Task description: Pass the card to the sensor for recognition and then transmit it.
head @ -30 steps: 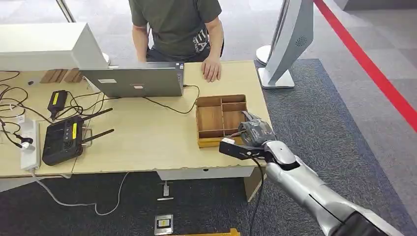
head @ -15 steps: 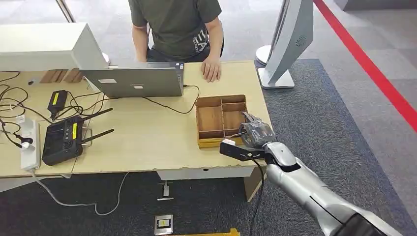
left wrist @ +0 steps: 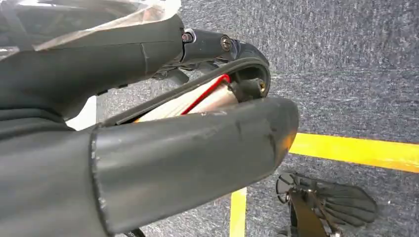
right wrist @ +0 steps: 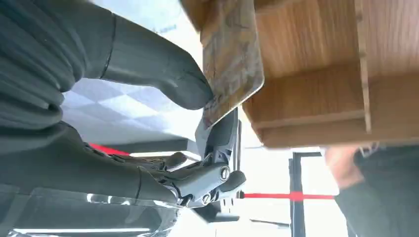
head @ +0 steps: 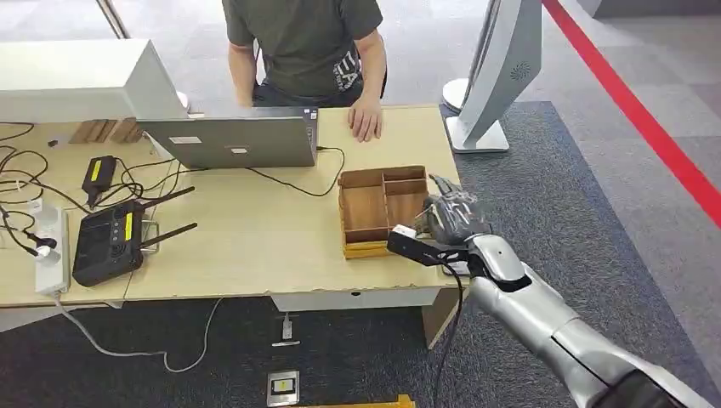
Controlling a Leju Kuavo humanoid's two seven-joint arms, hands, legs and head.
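Observation:
My right hand [head: 451,219] hovers at the right edge of the wooden divided tray [head: 366,208], near the table's front right corner. The right wrist view shows a worn, patterned card [right wrist: 232,54] pinched between the thick thumb and a dark finger of that hand [right wrist: 148,74], just above the tray's compartments [right wrist: 306,98]. From the head view the card is partly hidden behind the hand. My left hand [left wrist: 148,123] hangs over the carpet with its fingers apart and nothing in it.
A person sits at the far side with a hand [head: 366,119] on the table [head: 255,246], behind a laptop [head: 229,140]. A black box with antennas [head: 106,242], cables and a power strip [head: 49,246] lie at the left. A white stand [head: 497,76] rises right of the table.
My right hand has lifted and moved a little farther and to the right, along the tray's right edge, with the card still in it. The rest is unchanged.

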